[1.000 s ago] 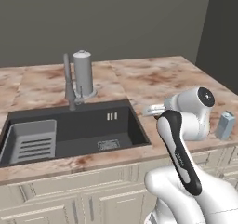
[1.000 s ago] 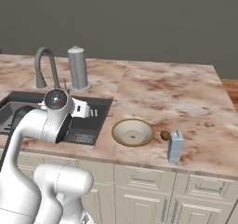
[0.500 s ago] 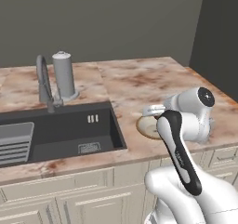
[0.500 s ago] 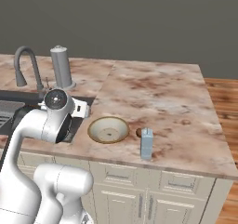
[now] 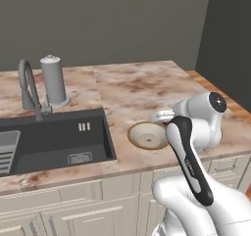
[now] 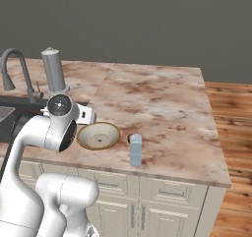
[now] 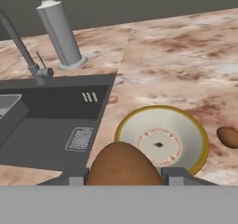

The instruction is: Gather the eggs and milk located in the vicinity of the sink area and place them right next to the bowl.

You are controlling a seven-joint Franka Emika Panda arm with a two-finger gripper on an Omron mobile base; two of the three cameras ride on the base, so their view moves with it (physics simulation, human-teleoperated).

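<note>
Between the fingers [image 7: 174, 174], the gripper [image 7: 123, 174] clamps an egg [image 7: 122, 165] across its middle: light, smooth, brittle, so a gentle hold. Just beyond lies the bowl [image 7: 160, 141], with a second egg [image 7: 228, 137] beside its far rim. Milk [image 6: 136, 150] stands near the counter edge [image 6: 162, 173]; open counter [image 6: 157, 103] lies behind the bowl.

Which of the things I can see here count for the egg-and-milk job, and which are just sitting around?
Job:
- egg held in the shut pincer
- second egg on the counter beside the bowl
- milk carton, upright near the bowl
- bowl, empty

Just lying about:
- sink
- grey cylinder with white cap behind the sink
- faucet
</note>
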